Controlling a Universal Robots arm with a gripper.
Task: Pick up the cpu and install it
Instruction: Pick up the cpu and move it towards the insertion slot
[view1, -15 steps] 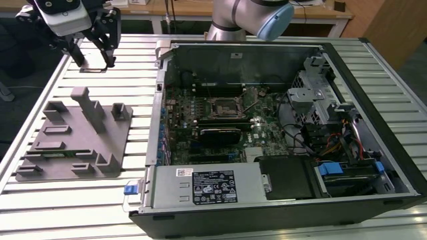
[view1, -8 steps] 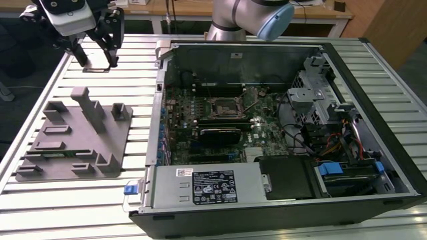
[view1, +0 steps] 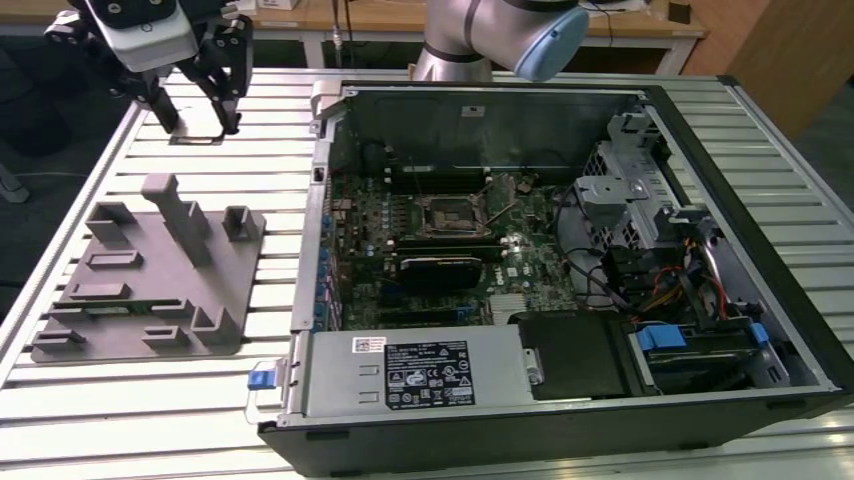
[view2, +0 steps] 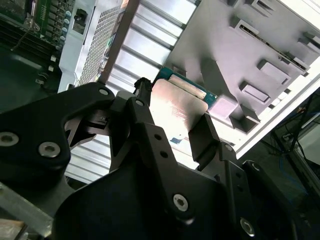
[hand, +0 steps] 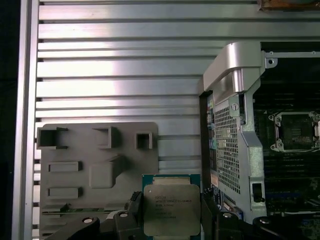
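The cpu (hand: 171, 210) is a flat silver square with a thin pale rim, and it sits between the two black fingers (hand: 134, 206) of the gripper (hand: 171, 216), which are closed against its opposite edges. In the second wrist view the shiny top of the cpu (view2: 177, 107) faces the camera, with a finger (view2: 141, 102) pressed on each side of it. In the exterior view the gripper (view1: 200, 128) hangs at the far corner of the slatted metal table (view1: 287, 100) on the exterior view's left, with the cpu (view1: 196, 139) level at its tips. It looks lifted clear of the table, though the gap beneath it is hard to judge.

The grey parts tray (view1: 147, 290) lies nearer the camera on the same side, apart from the gripper. The open computer case (view1: 747, 200) takes up the middle and the exterior view's right. Inside it, the square socket (view1: 447, 212) on the green board is well apart from the chip, and its dark centre holds nothing (hand: 295, 131).

As a judgement, the pick-up looks done, since the chip is gripped and off the tray. The install is not yet done, because the chip is outside the case and the socket stands bare
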